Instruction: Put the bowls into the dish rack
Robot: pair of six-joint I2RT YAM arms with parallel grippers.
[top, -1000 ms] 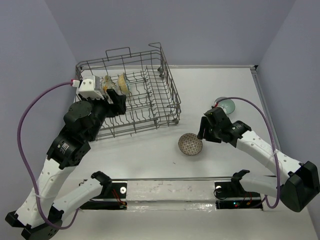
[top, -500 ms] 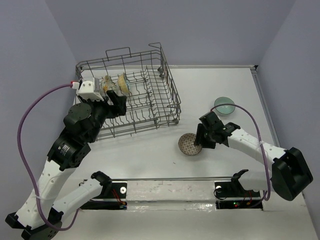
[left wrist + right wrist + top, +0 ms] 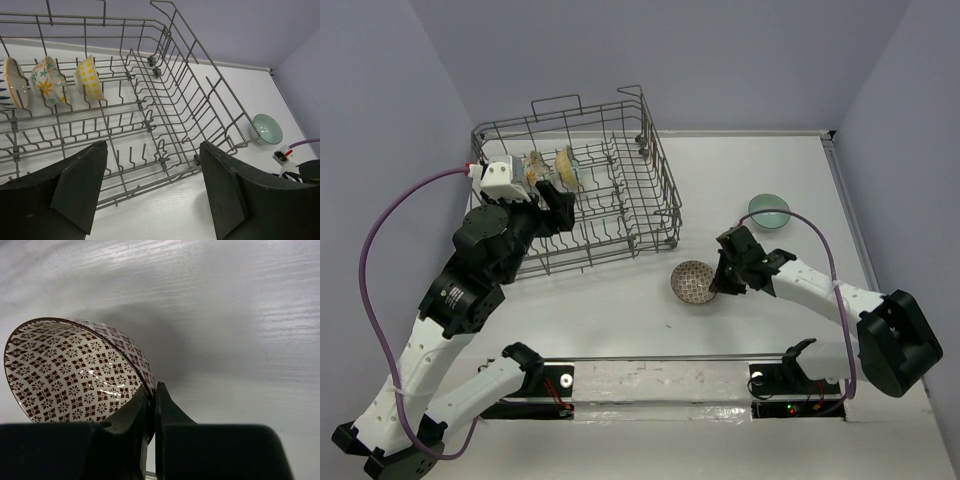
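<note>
The brown-patterned bowl (image 3: 693,282) is tipped up on the white table in front of the dish rack (image 3: 665,185). My right gripper (image 3: 717,283) is shut on its right rim. In the right wrist view one finger lies inside the bowl (image 3: 75,370) and the other outside, the gripper (image 3: 151,402) pinching the wall. A teal bowl (image 3: 769,209) sits upright at the right, also seen in the left wrist view (image 3: 267,128). Three bowls stand on edge in the rack: a yellow one (image 3: 91,77), a flowered one (image 3: 49,82) and one at the frame's edge (image 3: 15,90). My left gripper (image 3: 151,146) hangs open over the rack's near side (image 3: 555,200), holding nothing.
The rack (image 3: 200,60) fills the far left of the table, with upright tines and a small wheel at its near right corner (image 3: 672,240). Lilac walls close in the table on three sides. A purple cable (image 3: 380,240) loops off the left arm.
My right gripper has moved left to the brown-patterned bowl and shut on its rim. The bowl has tipped up and shifted slightly left. The left arm has hardly moved.
</note>
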